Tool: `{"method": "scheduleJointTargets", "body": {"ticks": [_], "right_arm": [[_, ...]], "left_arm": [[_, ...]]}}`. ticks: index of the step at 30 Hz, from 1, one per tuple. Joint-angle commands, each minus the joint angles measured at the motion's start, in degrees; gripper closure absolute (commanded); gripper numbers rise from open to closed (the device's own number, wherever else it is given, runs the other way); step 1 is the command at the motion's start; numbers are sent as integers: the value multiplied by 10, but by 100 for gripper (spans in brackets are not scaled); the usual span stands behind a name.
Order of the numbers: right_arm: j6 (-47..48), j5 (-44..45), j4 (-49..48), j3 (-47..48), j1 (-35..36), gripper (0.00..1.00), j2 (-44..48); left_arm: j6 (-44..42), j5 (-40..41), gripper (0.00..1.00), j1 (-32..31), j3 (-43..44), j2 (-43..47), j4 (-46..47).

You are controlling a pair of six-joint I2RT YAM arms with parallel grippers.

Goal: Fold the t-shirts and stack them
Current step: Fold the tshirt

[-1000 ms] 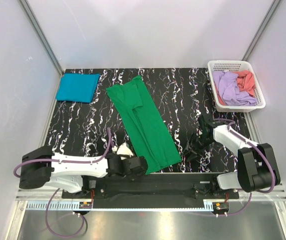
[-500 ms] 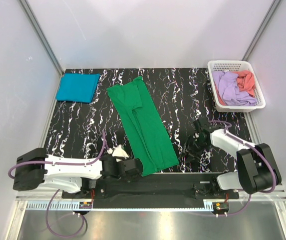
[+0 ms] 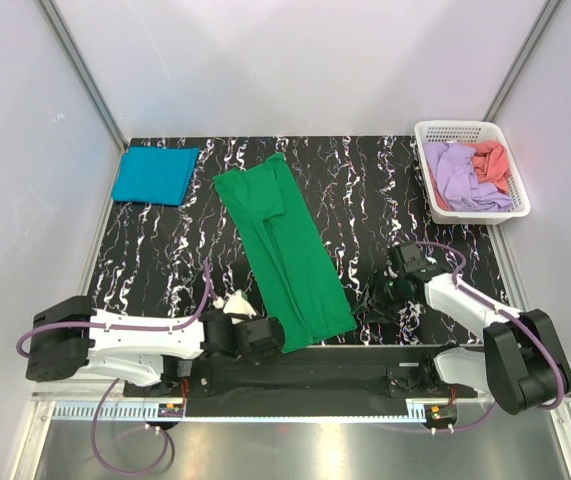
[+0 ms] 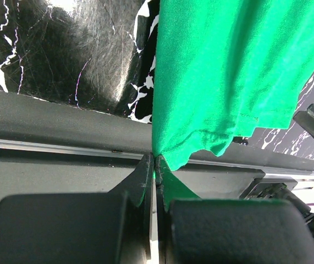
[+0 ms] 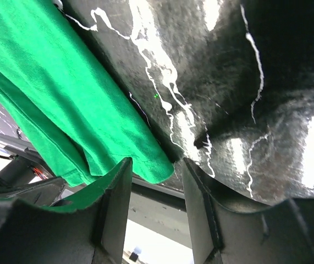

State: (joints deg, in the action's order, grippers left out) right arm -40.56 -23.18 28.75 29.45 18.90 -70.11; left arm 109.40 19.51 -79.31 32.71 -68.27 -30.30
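Left wrist, left fingers pinching green t-shirt hem, unclear from above

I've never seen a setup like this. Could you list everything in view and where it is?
green t-shirt: one, bright green, lying lengthwise down the middle of the table.
teal t-shirt: one, teal-blue, folded to a rectangle, far left corner.
basket: one, white plastic lattice, far right corner.
lilac t-shirt: one, lilac, crumpled in the basket.
coral t-shirt: one, coral, crumpled in the basket beside the lilac one.
table: one, black with white marbling, under everything.
left gripper: one, black, shut on the green t-shirt's near edge.
right gripper: one, black, open, by the green t-shirt's near right corner.
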Motion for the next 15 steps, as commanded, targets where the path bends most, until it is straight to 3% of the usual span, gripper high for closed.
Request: {"method": "scheduleJointTargets", "body": {"ticks": [1,15], "right_arm": [[-9,-9,-38,-8,11,52,-2],[-8,23,-10,9,52,56,-32]], "left_arm": [[5,2,100,-4,-7,12,5],[7,9,100,-5,-16,27,16]]}}
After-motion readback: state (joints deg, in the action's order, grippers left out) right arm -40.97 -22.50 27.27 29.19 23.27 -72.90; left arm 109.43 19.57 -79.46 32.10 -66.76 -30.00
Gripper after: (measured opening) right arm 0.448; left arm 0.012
